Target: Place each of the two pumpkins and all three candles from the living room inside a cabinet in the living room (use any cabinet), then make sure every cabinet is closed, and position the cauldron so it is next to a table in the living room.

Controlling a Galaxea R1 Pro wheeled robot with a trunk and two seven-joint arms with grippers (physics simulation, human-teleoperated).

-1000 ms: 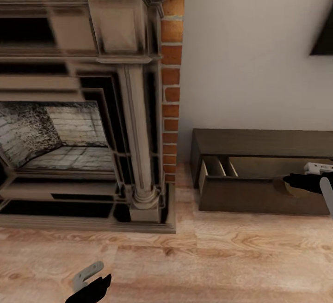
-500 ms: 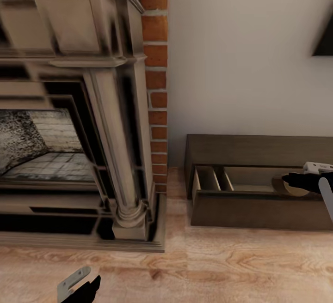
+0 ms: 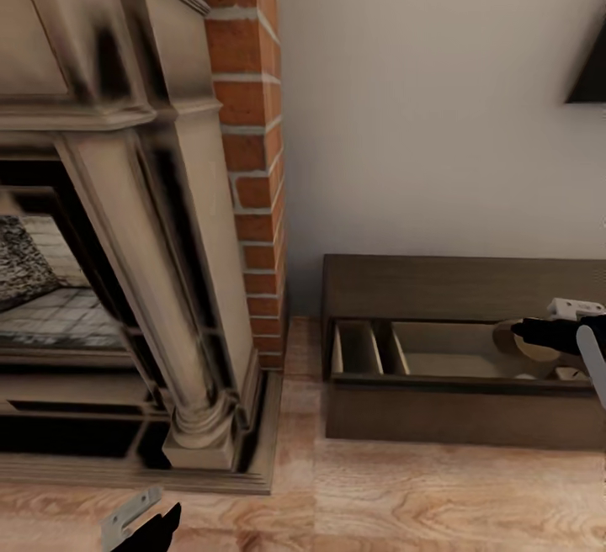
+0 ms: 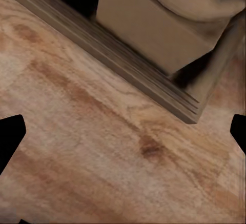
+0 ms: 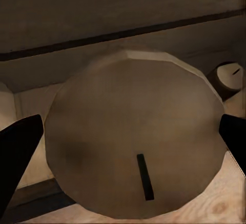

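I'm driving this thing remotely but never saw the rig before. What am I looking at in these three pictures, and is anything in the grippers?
A wheeled two-armed robot. The head view looks down from its head at a fireplace, a wood floor and the low cabinet with a drawer pulled open. The other two come from cameras at each wrist. The left gripper is open over the floor, empty. The right gripper holds a tan candle between its fingers, above the open drawer. A second candle already lies in the drawer.

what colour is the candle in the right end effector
Dull tan candle with a dark wick; clearest in the right wrist view.
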